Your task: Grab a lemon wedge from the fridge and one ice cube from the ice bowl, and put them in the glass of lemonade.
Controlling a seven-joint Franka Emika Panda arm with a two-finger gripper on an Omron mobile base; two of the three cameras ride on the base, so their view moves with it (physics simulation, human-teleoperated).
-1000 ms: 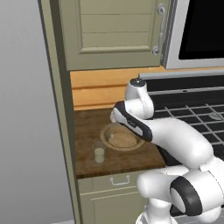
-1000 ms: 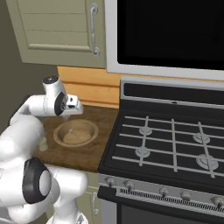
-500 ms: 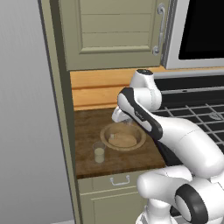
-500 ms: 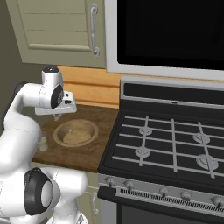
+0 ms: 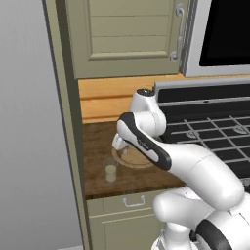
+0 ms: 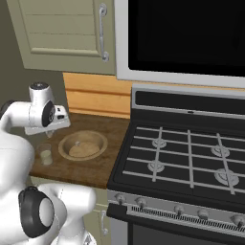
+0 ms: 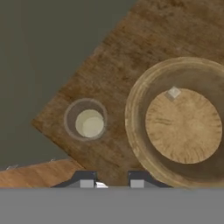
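Observation:
On the brown counter stands the glass of lemonade [image 7: 69,119] [image 5: 111,171] [image 6: 45,154], pale yellow inside. Right beside it sits the tan ice bowl [image 7: 133,118] [image 6: 61,146] [image 5: 128,161], with one ice cube [image 7: 173,92] on its pale mound. My gripper [image 7: 111,183] [image 5: 117,144] hovers above the counter between glass and bowl and points down. Its jaws stand a narrow gap apart, and a small pale piece like an ice cube [image 7: 101,185] peeks out between them, against the left finger. The lemon wedge is out of view.
A tall light-grey wall [image 5: 29,146], likely the fridge's side, bounds the counter on the left. The black stove [image 6: 182,162] borders it on the right. Cabinet doors [image 5: 127,34] hang above, and the counter's front edge [image 7: 52,131] lies close to the glass.
The hand has swung from over the back of the bowl to the left, toward the glass, and a little lower. The bowl lies uncovered in the right base view.

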